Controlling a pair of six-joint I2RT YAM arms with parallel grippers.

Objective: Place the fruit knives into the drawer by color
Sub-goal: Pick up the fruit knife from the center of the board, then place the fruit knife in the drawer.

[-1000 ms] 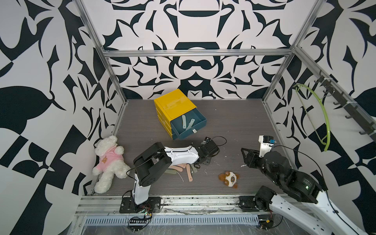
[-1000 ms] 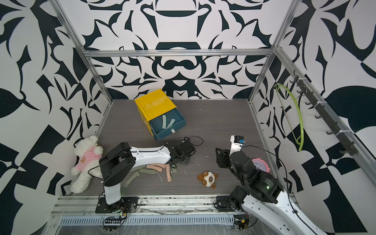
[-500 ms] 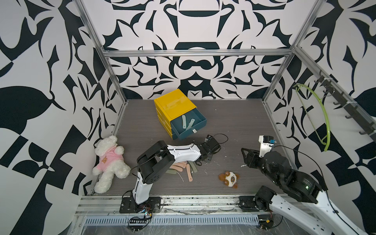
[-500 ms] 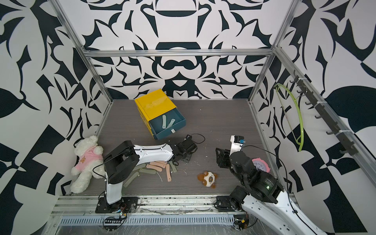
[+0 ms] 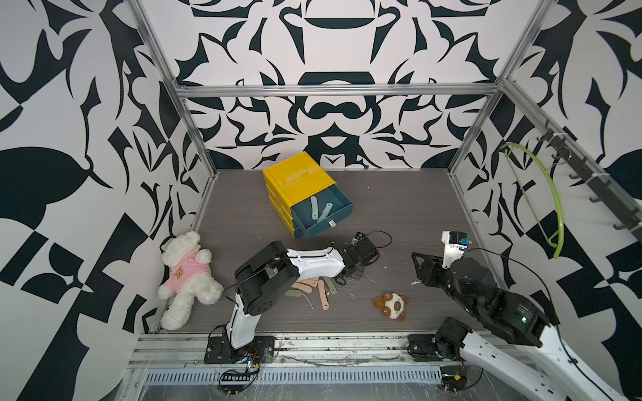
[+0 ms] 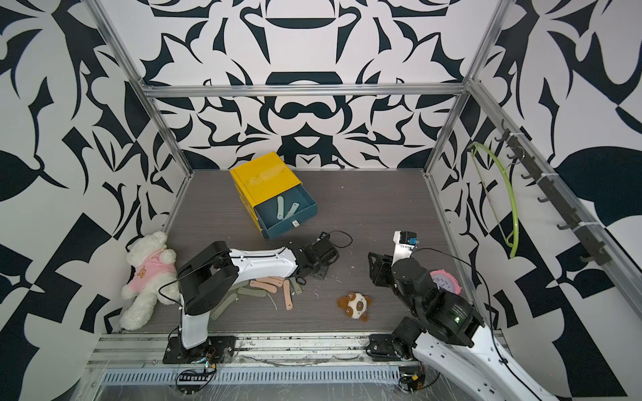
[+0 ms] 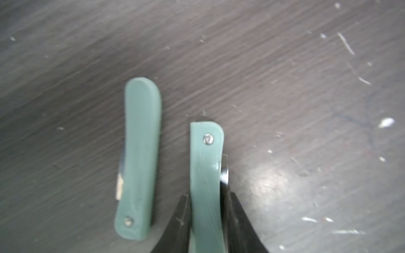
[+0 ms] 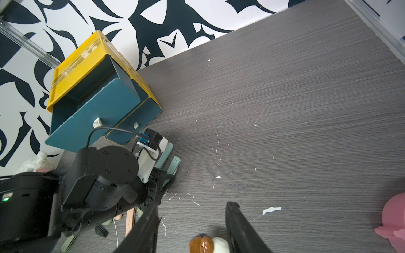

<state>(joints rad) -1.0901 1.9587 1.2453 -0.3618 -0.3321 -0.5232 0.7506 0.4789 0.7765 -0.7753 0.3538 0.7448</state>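
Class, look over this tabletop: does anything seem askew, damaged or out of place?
The yellow cabinet sits turned at an angle to the back wall, its top drawer pulled open. The table shows white flecks and scratches. Loose fruit knives lie jumbled on it.

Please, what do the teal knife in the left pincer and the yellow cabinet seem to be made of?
Teal knife in the left pincer: handle looks like matte plastic, smooth and evenly coloured; its rivet and folded blade edge glint, probably steel. Yellow cabinet: likely glossy plastic, since its top reflects light.
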